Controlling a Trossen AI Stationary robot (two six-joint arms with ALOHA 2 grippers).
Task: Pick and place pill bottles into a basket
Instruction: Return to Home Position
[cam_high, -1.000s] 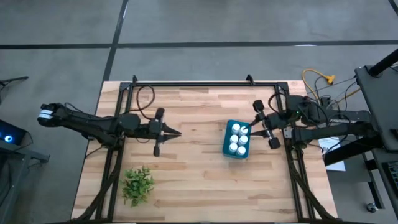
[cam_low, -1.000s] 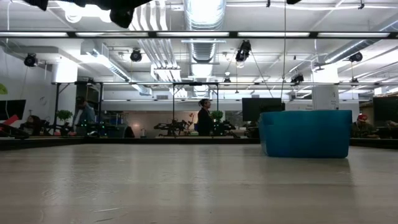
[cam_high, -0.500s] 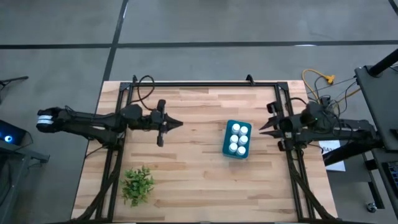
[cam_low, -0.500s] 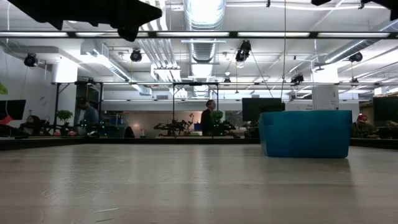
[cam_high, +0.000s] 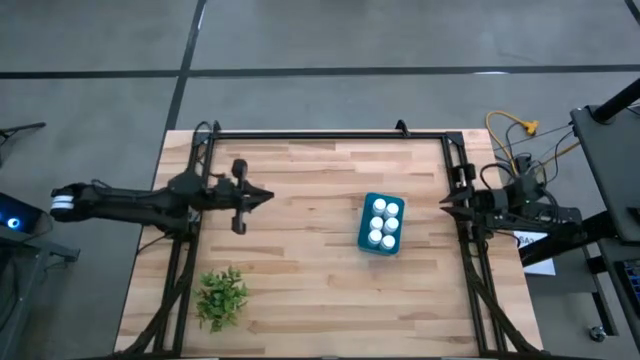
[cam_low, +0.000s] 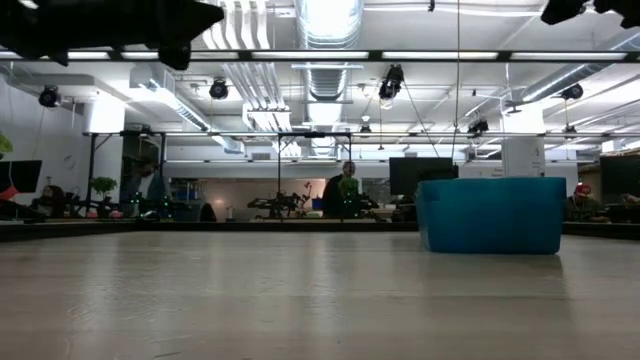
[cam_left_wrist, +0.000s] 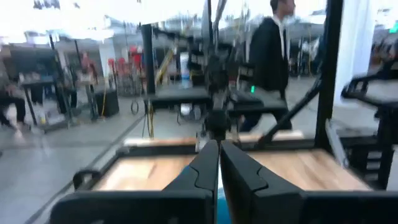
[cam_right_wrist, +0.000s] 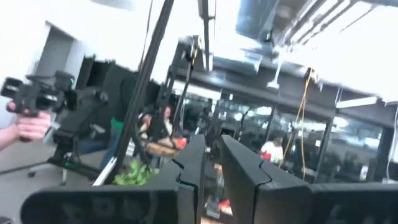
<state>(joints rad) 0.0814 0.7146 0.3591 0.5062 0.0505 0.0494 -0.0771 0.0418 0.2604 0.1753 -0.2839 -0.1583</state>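
Six pill bottles (cam_high: 377, 222) stand upright in the basket (cam_high: 362, 235), white caps up, two rows of three, filling it. In the low view only the basket's (cam_low: 490, 214) teal wall shows; the bottles are hidden behind it. The basket sits on the tabletop (cam_high: 310, 270), toward 3 o'clock from its centre in the high view.

The left tool (cam_high: 268, 196) is at 9 o'clock from the basket, well apart, above the tabletop with its tips pointing at the basket. In the left wrist view its fingers (cam_left_wrist: 205, 168) are pressed almost together, only a sliver between them, holding nothing.

The right tool (cam_high: 447, 203) is at 3 o'clock from the basket, at the tabletop's edge by the frame. In the right wrist view its fingers (cam_right_wrist: 239, 165) stand a narrow gap apart and hold nothing.

A plant (cam_high: 221, 296) is at 8 o'clock from the basket, well apart, near the tabletop corner. A person (cam_left_wrist: 270, 43) in dark clothes shows beyond the tabletop in the left wrist view.
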